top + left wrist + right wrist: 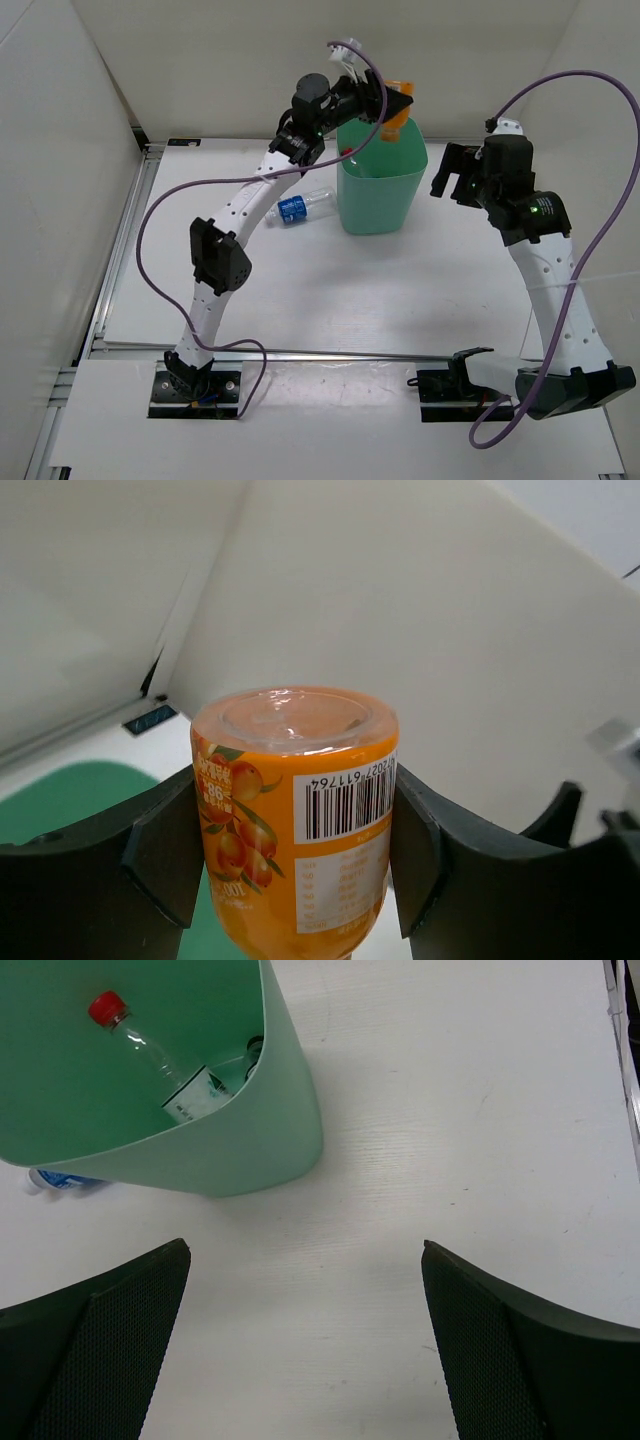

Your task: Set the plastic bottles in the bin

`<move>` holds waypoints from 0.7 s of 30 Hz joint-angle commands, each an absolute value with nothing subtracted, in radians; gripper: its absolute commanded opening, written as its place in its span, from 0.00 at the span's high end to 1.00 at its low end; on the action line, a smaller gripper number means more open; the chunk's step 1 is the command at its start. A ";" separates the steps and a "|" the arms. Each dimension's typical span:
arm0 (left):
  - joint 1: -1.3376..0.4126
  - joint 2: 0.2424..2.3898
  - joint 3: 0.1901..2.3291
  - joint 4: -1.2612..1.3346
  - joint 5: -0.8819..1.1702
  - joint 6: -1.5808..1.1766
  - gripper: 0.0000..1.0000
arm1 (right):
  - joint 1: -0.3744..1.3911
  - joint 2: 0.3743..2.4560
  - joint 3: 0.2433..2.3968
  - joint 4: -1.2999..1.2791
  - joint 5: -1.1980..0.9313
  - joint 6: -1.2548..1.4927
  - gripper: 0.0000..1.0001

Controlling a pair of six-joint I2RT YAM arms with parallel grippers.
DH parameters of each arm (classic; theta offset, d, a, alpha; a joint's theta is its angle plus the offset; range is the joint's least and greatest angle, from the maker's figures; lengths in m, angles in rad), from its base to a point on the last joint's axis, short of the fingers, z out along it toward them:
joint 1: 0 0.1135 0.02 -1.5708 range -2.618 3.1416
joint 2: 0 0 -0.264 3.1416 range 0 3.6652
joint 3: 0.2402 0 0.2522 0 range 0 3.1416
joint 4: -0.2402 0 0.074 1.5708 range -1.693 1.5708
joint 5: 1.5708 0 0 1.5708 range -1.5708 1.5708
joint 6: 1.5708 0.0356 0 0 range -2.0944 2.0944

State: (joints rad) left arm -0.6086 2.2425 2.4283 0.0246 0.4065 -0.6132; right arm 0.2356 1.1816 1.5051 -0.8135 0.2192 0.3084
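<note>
1. L fingers are shut on the orange bottle, pinched across its body. Long axis crosswise to fingers.
2. Bottle is held approx. upside down over far rim of bin, lower end over the opening. A release is judged enough.
3. R fingers are spread wide w/ nothing held, just R of bin.
4. Red-cap bottle is seen inside bin. Blue-label bottle is left lying on worktop by bin's L side, L arm nearer.

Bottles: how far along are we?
Done: red-capped bottle in the bin, maybe a second bottle beside it, mostly hidden. In hand: left claw holds the orange bottle above the bin. Left: blue-label bottle lying on the table beside the bin. The right claw is open, empty.
</note>
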 commanded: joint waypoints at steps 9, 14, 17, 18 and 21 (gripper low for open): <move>-0.581 2.235 2.365 0.031 0.419 -0.514 0.15 | 0.230 1.117 1.489 -0.808 0.256 0.293 0.00; -0.581 2.247 2.390 0.031 0.419 -0.467 0.00 | 0.230 1.117 1.489 -0.808 0.256 0.293 0.00; -0.581 2.203 2.359 0.021 0.419 -0.404 0.00 | 0.230 1.117 1.480 -0.808 0.256 0.293 0.00; -0.568 2.188 2.349 -0.001 0.419 -0.335 0.00 | 0.230 1.108 1.480 -0.808 0.256 0.302 0.00; -0.496 1.986 2.160 -0.031 0.225 -0.071 0.00 | 0.230 1.108 1.471 -0.808 0.256 0.302 0.00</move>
State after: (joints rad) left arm -0.5632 2.2414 2.3150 -0.0093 0.3912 -0.3649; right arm 0.2356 1.1248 1.4742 -0.8177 0.2375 0.3069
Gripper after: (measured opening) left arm 0.998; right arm 0.998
